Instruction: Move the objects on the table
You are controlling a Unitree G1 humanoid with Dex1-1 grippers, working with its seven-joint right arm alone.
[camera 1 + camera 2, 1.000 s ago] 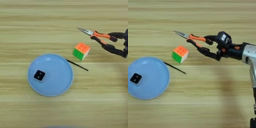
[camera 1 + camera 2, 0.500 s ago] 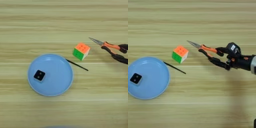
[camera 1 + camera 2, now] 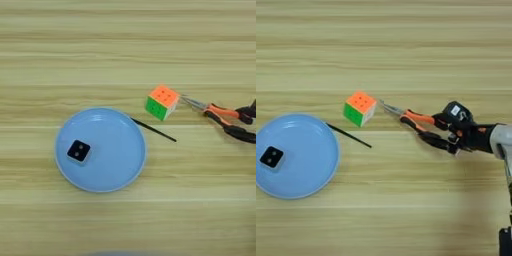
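Right eye view: gripper (image 3: 452,134) held pliers (image 3: 415,122) by the handles at 3 o'clock of the cube (image 3: 359,108), tips almost touching it. Risk: further leftward travel would shove the cube. Block (image 3: 271,156) sat on plate (image 3: 306,175).

A round blue plate (image 3: 112,172) lies flat toward the left of the scene, its shallow rim raised a little above its smooth, glossy floor. A thin black stick (image 3: 154,130) lies just beside the plate's upper right edge, one end touching or nearly touching the rim, the other end slanting down and to the right, away from the plate.
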